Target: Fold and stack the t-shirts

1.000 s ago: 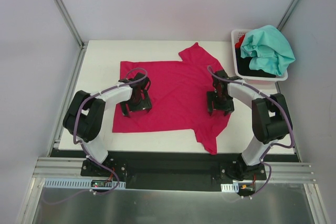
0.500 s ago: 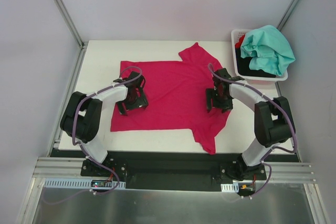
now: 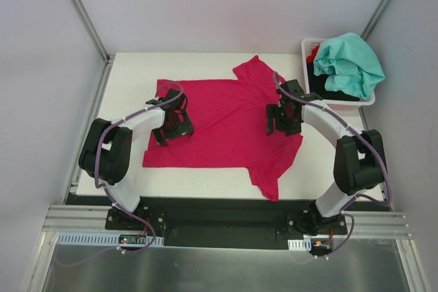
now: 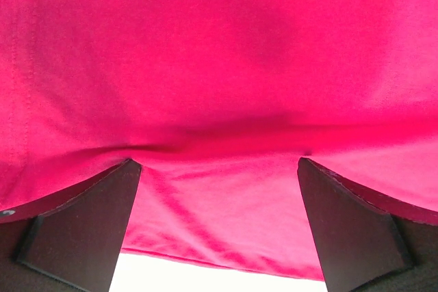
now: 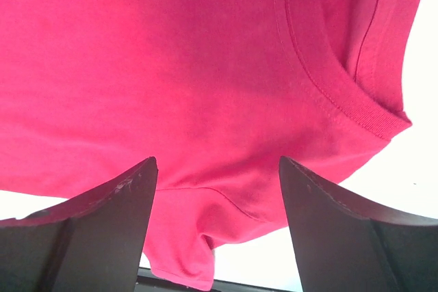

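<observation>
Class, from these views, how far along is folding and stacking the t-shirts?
Done: the magenta-pink cloth t-shirt lies spread flat on the white table, unfolded. In hand: the left gripper and right gripper, both open, hover over it. Left: every fold, plus the teal-mint shirt, black shirt and red shirt heaped in the white plastic basket.

One magenta t-shirt (image 3: 226, 128) lies at the centre of the single counter (image 3: 130, 73). One white basket (image 3: 305, 49) at the upper right holds three more: one teal shirt (image 3: 349, 63), one black shirt (image 3: 321, 87), one red shirt (image 3: 313, 52). There are two hands: the left hand (image 3: 171, 128) and the right hand (image 3: 284, 121).
</observation>
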Controlling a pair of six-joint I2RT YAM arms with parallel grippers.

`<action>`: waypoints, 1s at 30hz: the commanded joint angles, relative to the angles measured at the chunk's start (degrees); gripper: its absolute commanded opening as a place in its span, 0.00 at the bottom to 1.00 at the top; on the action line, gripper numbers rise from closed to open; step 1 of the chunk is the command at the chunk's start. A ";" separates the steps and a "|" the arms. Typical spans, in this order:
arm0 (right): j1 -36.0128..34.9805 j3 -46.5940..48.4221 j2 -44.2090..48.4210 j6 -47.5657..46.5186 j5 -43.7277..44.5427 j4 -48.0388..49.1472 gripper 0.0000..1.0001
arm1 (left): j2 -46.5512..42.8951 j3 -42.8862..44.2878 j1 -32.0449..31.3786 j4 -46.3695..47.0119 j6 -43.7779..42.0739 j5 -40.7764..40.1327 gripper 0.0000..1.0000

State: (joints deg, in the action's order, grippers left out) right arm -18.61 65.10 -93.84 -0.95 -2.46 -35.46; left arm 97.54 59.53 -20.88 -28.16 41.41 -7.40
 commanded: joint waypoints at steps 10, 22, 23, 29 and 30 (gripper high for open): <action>-0.37 9.17 2.87 -0.37 -2.90 -4.09 0.75 | -8.07 11.58 1.37 1.95 -6.15 7.66 0.99; -1.16 6.79 14.21 -0.10 -7.82 -5.32 0.76 | 10.20 20.44 12.44 18.04 -3.44 15.55 0.99; -1.25 6.71 15.34 -0.19 -7.82 -5.84 0.76 | 11.26 21.24 12.71 18.84 -3.09 16.09 0.99; -1.17 6.88 17.47 -1.69 -6.51 -8.13 0.77 | 16.98 27.48 13.50 21.13 -1.86 17.68 0.99; -1.25 6.97 17.64 -1.86 -6.68 -8.22 0.77 | 17.42 28.09 13.50 21.13 -2.03 17.59 0.99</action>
State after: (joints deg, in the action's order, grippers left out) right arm -19.66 72.29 -77.97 -1.37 -8.58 -41.06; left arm 113.91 82.67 -7.22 -11.05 38.35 7.84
